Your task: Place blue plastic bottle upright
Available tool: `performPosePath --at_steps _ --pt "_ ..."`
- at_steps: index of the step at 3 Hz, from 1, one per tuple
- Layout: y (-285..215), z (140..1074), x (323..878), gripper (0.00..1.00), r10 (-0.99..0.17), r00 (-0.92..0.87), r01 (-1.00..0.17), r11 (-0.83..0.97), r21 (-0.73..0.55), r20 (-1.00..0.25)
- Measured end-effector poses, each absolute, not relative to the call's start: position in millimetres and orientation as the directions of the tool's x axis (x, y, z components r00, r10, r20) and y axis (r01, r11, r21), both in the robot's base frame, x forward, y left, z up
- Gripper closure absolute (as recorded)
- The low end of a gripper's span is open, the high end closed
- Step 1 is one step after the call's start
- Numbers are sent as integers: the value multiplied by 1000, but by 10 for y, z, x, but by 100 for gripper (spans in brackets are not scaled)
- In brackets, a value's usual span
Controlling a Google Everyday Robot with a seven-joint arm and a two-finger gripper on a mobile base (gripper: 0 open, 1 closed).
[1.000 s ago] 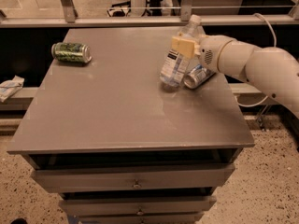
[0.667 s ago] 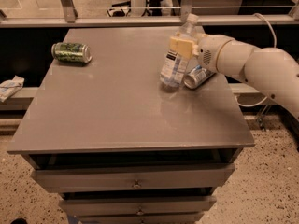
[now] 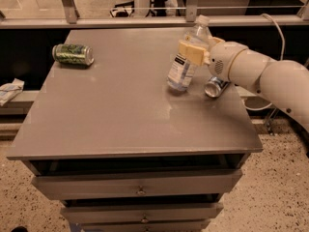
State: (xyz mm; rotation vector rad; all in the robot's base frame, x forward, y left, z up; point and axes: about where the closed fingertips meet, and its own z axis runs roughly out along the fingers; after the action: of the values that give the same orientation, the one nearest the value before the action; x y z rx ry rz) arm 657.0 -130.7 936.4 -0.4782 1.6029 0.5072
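The blue plastic bottle [image 3: 185, 62] is clear with a white cap and a white-and-blue label. It stands tilted on the grey table [image 3: 125, 105] at the right, its base touching the top and its cap leaning to the upper right. My gripper [image 3: 193, 53] comes in from the right on a white arm and is shut on the bottle's upper body, its tan fingers [image 3: 191, 52] around it.
A blue-and-silver can [image 3: 216, 86] lies on its side just right of the bottle, under my arm. A green can [image 3: 73, 54] lies on its side at the table's far left. Drawers sit below the table's front edge.
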Motion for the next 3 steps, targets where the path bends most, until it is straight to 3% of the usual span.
performPosePath --at_steps 3 --pt "-1087 9503 6539 100 -31 -26 -616 788 -8 -999"
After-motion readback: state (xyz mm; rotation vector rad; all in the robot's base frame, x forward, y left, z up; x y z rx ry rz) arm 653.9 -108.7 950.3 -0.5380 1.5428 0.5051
